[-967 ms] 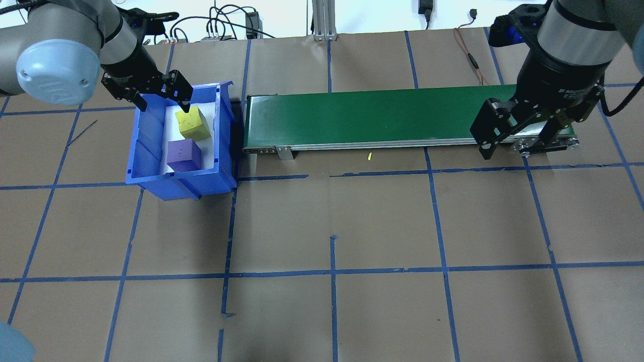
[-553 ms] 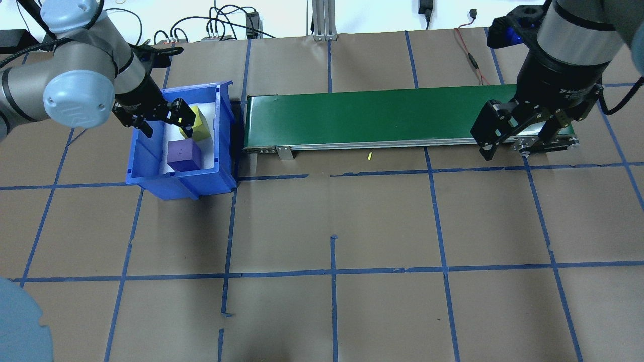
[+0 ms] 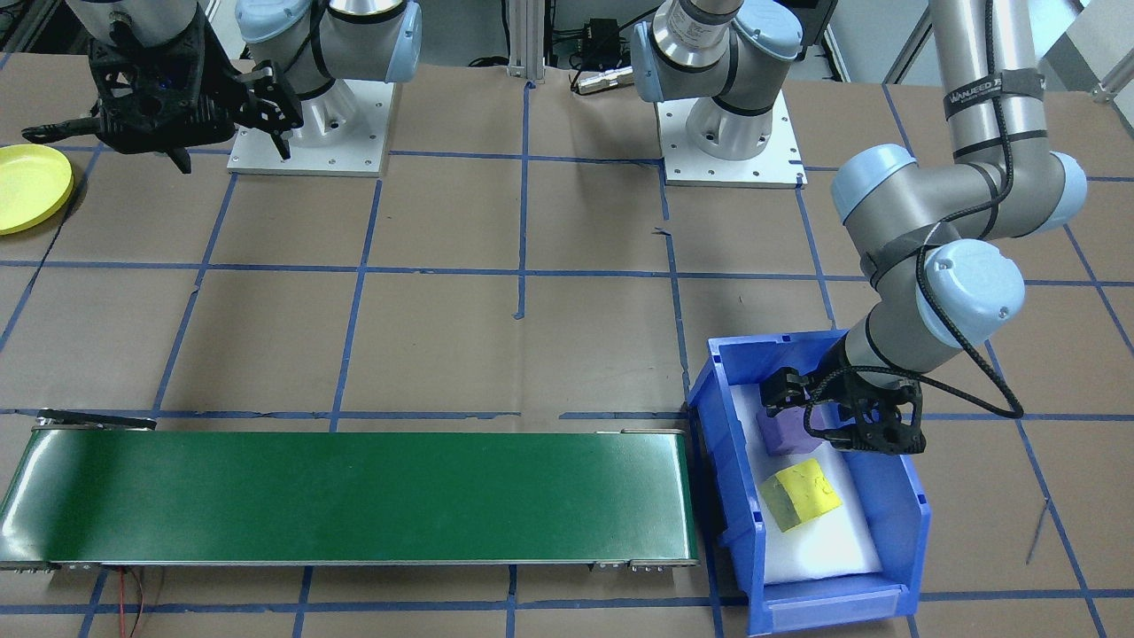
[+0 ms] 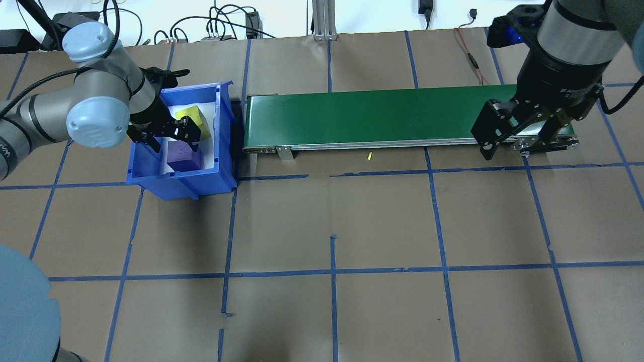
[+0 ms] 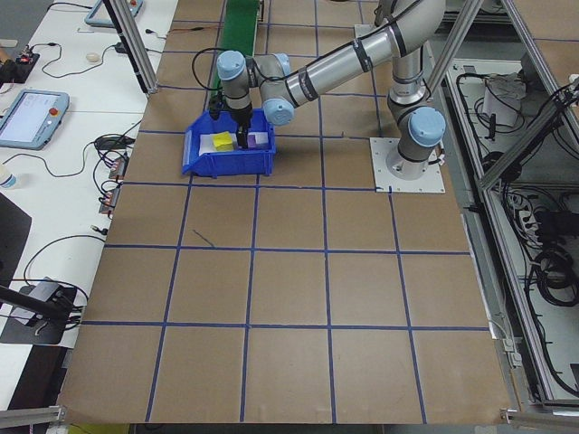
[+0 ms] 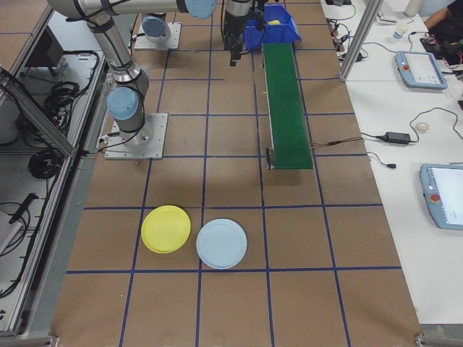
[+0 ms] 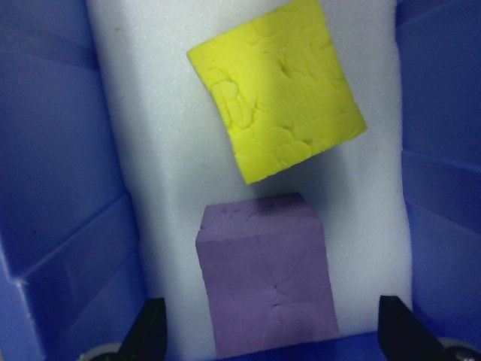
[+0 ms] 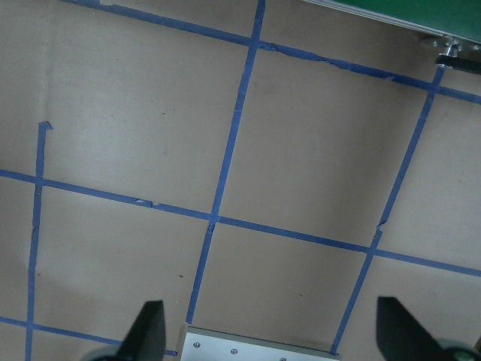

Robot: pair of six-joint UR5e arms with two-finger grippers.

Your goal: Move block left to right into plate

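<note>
While left claw (image 4: 171, 137) hangs wide open, empty, over purple block (image 4: 184, 155) in blue bin (image 4: 221, 130), right claw (image 4: 518, 136) spread, empty.

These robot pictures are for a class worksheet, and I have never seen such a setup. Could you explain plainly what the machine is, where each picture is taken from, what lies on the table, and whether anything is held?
Two robot arms stand at a table. Four pictures come from fixed cameras: above, in front, and at each end. Two come from cameras on the wrists. The left gripper is open and holds nothing. It hangs inside a blue bin, over a purple block that lies beside a yellow block. The right gripper is open and empty near the end of a green conveyor belt. A yellow plate and a pale blue plate lie side by side further along the table.
</note>
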